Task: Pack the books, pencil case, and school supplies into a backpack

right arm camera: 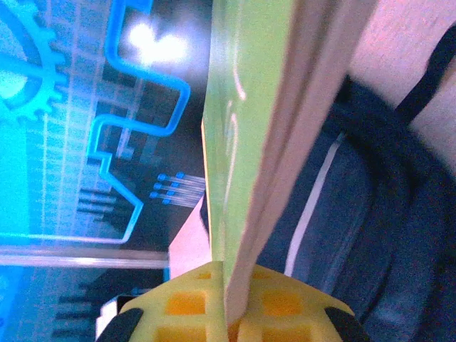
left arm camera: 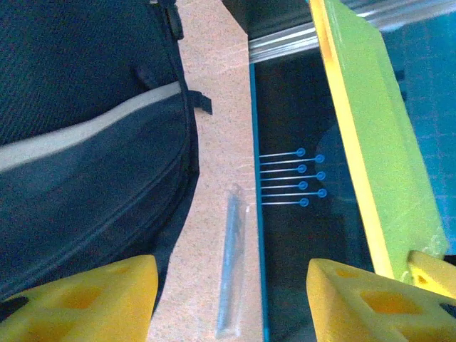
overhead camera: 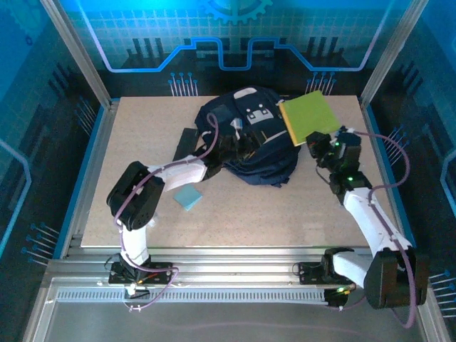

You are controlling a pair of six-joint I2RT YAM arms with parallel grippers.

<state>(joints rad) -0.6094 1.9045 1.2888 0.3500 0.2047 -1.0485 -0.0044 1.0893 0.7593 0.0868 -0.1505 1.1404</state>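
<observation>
Backpack (overhead camera: 249,153) first: it's slumped on the middle-far part of your table, dark navy with a pale stripe. Your left gripper (left arm camera: 231,278) is over the middle of it, fingers spread with nothing between them. My read is that it's placed there to catch the fabric and hold the mouth open.

Next, the lime-green book (overhead camera: 308,117). It's up off the table, tilted over the backpack's right shoulder. Your right gripper (right arm camera: 229,285) has its fingers pressed tight on the book's near edge, which looks like lining it up for the opening. Whether a second book rides with it, I can't tell.

The light-blue pad (overhead camera: 188,197) lies flat by your left arm, apart from the backpack and not yet packed. A slim clear sleeve (left arm camera: 235,221) lies on the board just beside the bag.

Under it all is a pale speckled table (overhead camera: 285,214), set in aluminium rails, with blue-lit circuit-pattern panels (overhead camera: 228,43) around it.
</observation>
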